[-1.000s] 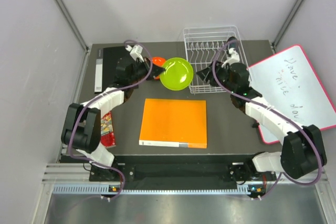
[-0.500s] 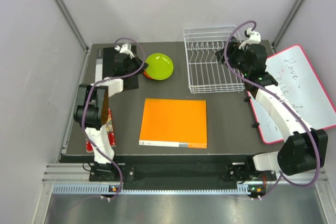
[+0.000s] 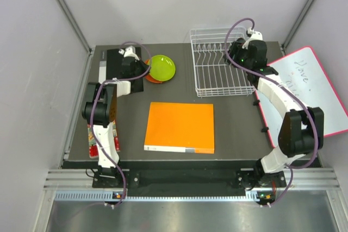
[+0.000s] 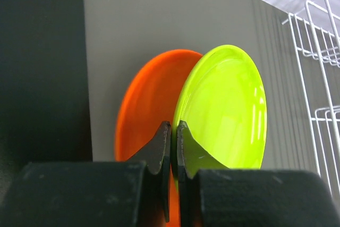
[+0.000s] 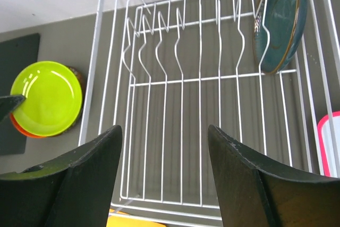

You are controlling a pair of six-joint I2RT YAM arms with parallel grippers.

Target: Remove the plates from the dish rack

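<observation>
One plate is left standing: the dark grey-blue plate [image 5: 279,22] sits upright between the last prongs at the far right end of the dish rack [image 5: 202,78]. The right gripper [image 5: 163,131] hangs above the rack with its claw spread wide and nothing in it.

Over on the left, the lime green plate [image 4: 223,110] lies on top of the orange plate [image 4: 146,104], on the table to the left of the rack. The left gripper [image 4: 173,126] is pinched down to a sliver at the lime plate's near rim. From the wrist view it looks clamped on that rim, though the contact itself is hard to see.

To finish this step cleanly, the left claw should probably open only once the plate lies flat. It should then back straight out along the table, so the stack isn't dragged. The right arm needs to shift toward the rack's end and line its claw up across the thin edge of the blue plate. Then it should lift straight up, clear of the prongs.

Compared with half a second ago, the lime plate has dropped lower and squarer onto the orange one. The left arm has tucked in closer to the stack. The right wrist has swung inward from the rack's right side to hang over the basket.
</observation>
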